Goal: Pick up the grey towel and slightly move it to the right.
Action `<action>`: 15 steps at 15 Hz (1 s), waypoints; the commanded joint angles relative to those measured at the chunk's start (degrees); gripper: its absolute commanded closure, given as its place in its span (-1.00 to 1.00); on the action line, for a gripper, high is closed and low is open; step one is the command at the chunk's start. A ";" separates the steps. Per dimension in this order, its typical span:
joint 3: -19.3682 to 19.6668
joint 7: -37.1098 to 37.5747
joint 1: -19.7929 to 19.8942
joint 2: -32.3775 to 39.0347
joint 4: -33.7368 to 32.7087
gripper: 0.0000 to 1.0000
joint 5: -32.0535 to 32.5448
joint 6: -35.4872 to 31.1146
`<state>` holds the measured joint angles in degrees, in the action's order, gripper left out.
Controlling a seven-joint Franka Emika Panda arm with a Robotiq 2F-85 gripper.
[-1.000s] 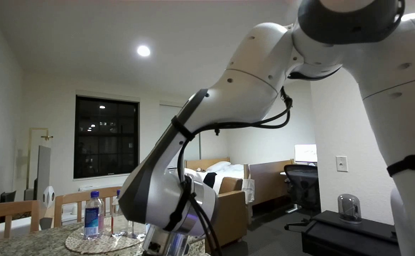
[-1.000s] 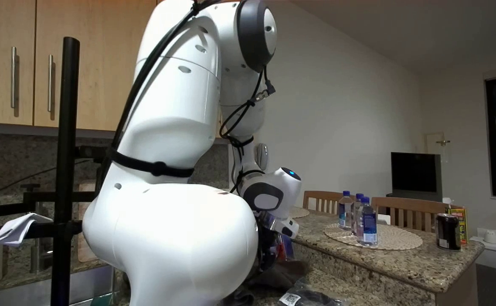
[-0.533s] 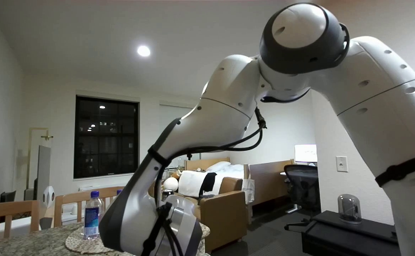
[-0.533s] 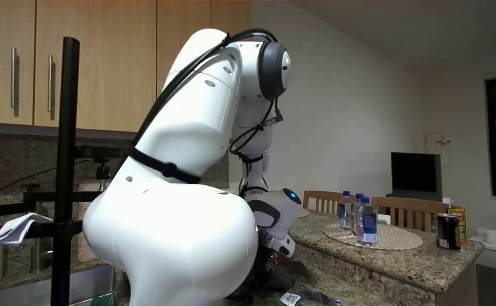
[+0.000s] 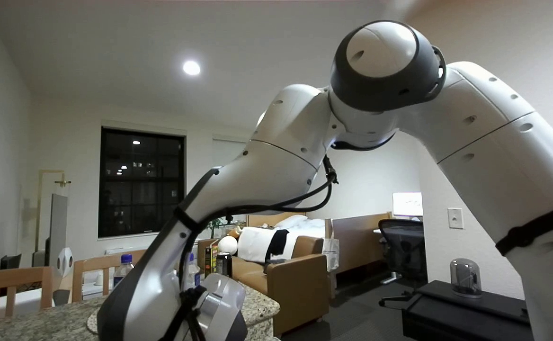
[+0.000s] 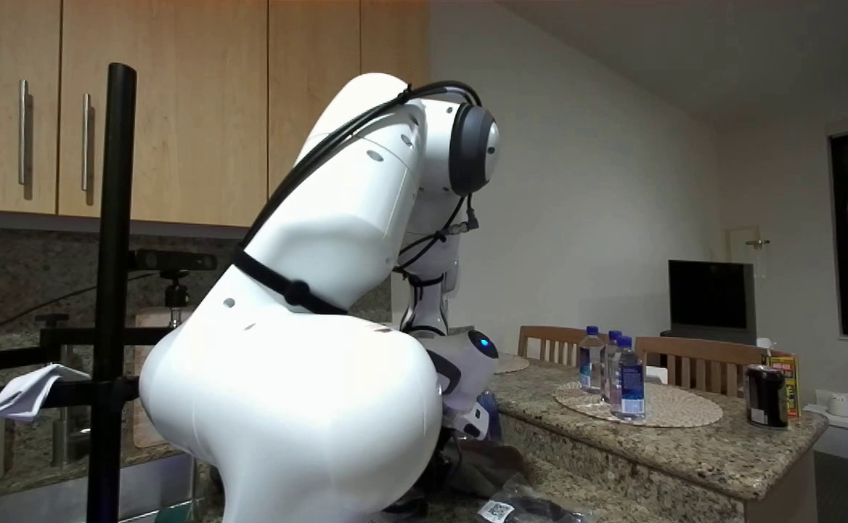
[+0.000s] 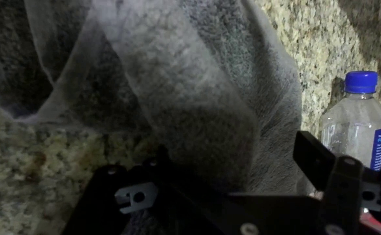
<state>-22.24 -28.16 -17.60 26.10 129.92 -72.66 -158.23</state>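
The grey towel (image 7: 184, 71) lies rumpled on the granite counter and fills much of the wrist view. In an exterior view part of it shows as a dark heap (image 6: 493, 465) beside the arm. My gripper (image 7: 237, 158) is open, its two fingers wide apart, with a fold of the towel between them. The left finger is dark against the towel's edge, and I cannot tell whether it touches it. The right finger stands near the towel's right edge. In the exterior views the fingers are hidden or below the frame.
A clear bottle with a blue cap (image 7: 357, 120) stands close to the right finger. A plastic-wrapped item (image 6: 529, 508) lies in front of the towel. The raised counter (image 6: 649, 461) holds several bottles (image 6: 629, 381) on a woven mat and a black can (image 6: 765, 396).
The arm has moved lower and forward over the counter. In an exterior view it has shifted left and down, with the hand tilting and the wrist dropping out of the frame.
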 commanded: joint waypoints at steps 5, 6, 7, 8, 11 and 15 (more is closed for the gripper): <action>-2.00 -7.62 0.61 2.66 -1.86 0.29 -4.21 -1.70; -1.85 -7.85 0.63 2.85 -2.08 0.44 -4.55 -1.41; -1.58 -7.49 0.53 3.13 -2.29 0.56 -4.46 -1.14; -1.26 -6.56 0.42 3.48 -2.50 0.71 -3.81 -0.79; -0.47 -3.85 -0.45 3.79 -2.90 0.81 -1.88 -0.83; 3.33 5.92 -4.01 3.32 -4.18 0.80 5.32 -1.11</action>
<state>-21.21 -29.62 -19.09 29.33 126.85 -72.46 -158.25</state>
